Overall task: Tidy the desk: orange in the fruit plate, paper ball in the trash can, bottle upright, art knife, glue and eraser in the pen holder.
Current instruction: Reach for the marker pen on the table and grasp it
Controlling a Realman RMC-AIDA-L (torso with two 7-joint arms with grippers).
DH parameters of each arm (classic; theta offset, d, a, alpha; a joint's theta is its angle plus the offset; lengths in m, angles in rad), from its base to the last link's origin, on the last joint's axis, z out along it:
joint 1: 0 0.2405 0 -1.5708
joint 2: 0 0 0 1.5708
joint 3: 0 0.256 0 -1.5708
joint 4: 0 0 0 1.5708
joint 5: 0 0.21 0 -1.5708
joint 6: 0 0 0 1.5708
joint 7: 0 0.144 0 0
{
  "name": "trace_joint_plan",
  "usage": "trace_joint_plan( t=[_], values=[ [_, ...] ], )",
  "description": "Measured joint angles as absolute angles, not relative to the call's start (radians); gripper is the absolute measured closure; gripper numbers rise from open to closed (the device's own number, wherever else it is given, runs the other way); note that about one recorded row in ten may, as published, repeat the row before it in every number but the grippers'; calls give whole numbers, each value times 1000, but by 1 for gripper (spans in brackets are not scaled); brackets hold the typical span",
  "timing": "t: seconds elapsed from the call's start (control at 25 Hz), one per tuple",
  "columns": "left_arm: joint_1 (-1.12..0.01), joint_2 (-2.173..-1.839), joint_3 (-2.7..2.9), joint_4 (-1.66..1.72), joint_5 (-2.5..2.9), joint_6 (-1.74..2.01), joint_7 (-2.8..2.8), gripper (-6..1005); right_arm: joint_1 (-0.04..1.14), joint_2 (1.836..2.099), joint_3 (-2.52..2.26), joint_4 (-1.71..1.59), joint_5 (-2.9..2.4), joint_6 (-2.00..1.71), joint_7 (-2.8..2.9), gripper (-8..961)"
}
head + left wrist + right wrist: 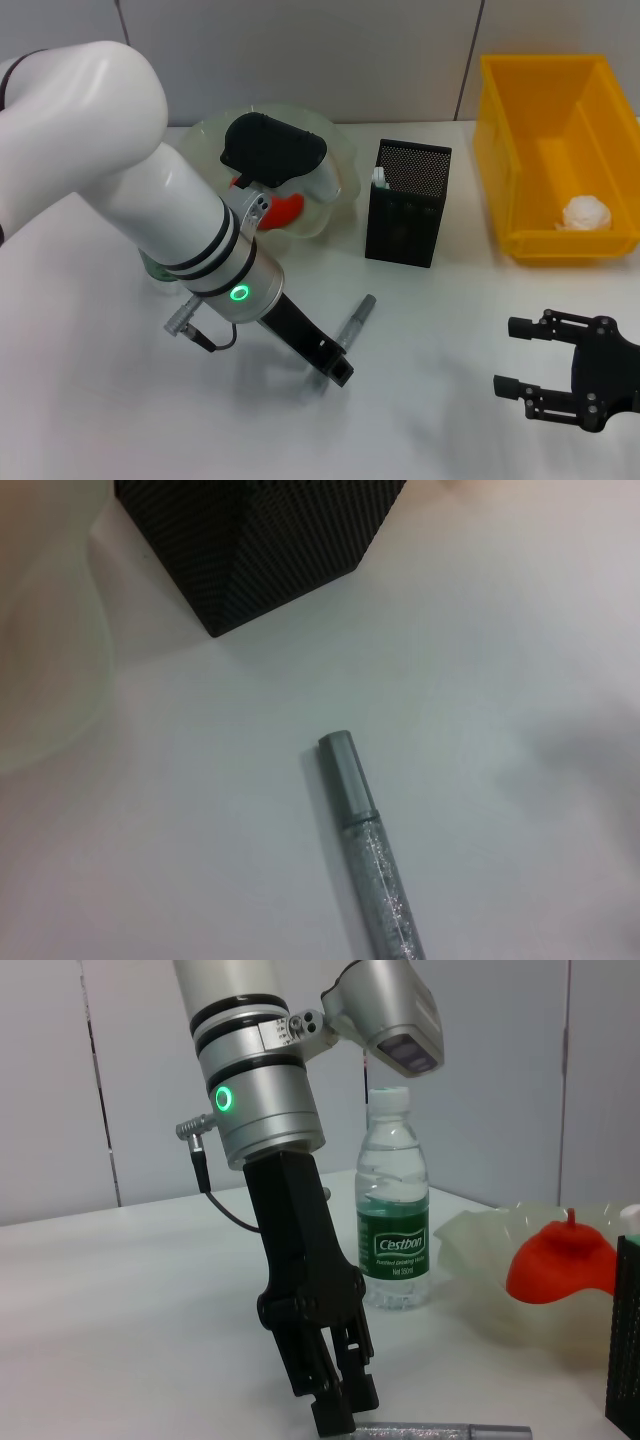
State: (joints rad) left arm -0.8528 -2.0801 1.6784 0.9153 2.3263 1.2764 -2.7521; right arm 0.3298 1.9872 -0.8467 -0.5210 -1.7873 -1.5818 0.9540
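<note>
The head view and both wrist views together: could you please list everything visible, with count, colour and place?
Trash can: one, bright yellow, far right of the table.
Paper ball: one, white, inside the trash can.
Pen holder: one, black mesh, centre back, a white item showing at its rim.
Fruit plate: one, pale green, wavy rim, left of the pen holder.
Orange: one, red-orange, in the fruit plate.
Bottle: one, clear with green label and white cap, upright behind the left arm.
Glitter pen-like stick: one, silver-grey, lying on the table.
Table: one, white.
Left gripper: black, lowered at the stick's near end.
Right gripper: black, open, hovering near right.
</note>
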Motion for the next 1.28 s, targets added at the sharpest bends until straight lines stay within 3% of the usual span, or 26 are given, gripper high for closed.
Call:
trace_joint_plan(
  t=[0.16, 1.28],
  values=[
    [-853, -2080, 1678, 913, 2327, 1275, -2752, 574, 330, 1988, -847, -524, -1787, -1581, 954, 243],
    [-848, -2080, 1690, 896, 2326, 1251, -2727, 577, 333, 1989, -847, -526, -1787, -1582, 954, 242]
  ],
)
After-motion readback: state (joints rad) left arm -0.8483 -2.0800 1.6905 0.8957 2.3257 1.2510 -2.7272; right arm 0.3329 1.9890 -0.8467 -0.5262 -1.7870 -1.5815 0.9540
